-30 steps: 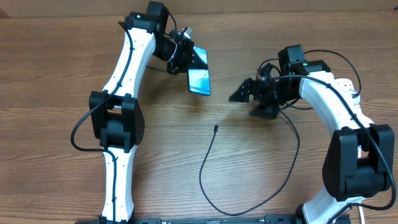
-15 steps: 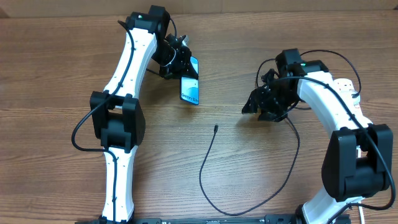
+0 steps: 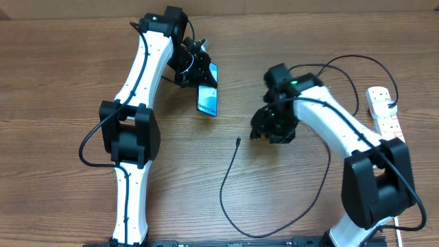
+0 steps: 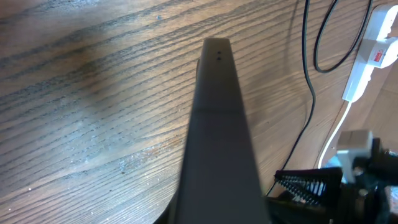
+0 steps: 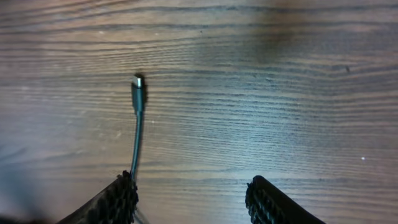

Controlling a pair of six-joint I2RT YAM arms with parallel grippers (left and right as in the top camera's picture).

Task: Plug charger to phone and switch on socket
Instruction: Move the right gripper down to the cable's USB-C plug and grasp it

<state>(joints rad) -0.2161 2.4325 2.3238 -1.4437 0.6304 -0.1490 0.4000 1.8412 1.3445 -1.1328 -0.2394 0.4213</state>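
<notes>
My left gripper (image 3: 197, 71) is shut on the phone (image 3: 207, 99) and holds it tilted above the table, lit screen up. In the left wrist view the phone (image 4: 214, 130) shows edge-on as a dark bar. The charger, a thin black cable (image 3: 230, 171), lies looped on the table, its connector tip (image 3: 237, 142) loose. My right gripper (image 3: 258, 132) is open just right of the tip. In the right wrist view the tip (image 5: 137, 83) lies ahead of the open jaws (image 5: 194, 200), with the cable running past the left finger. The socket (image 3: 383, 110) lies at the far right.
The socket (image 4: 380, 38) and its white lead (image 4: 339, 134) show in the left wrist view, with a black cable (image 4: 311, 68) beside them. The charger's loop runs along the table's front toward the right arm's base. The table is brown wood (image 3: 55, 82).
My right arm has swung left and down to the connector tip, uncovering the socket. My left gripper has drawn the phone slightly left and toward the front, then held still.
</notes>
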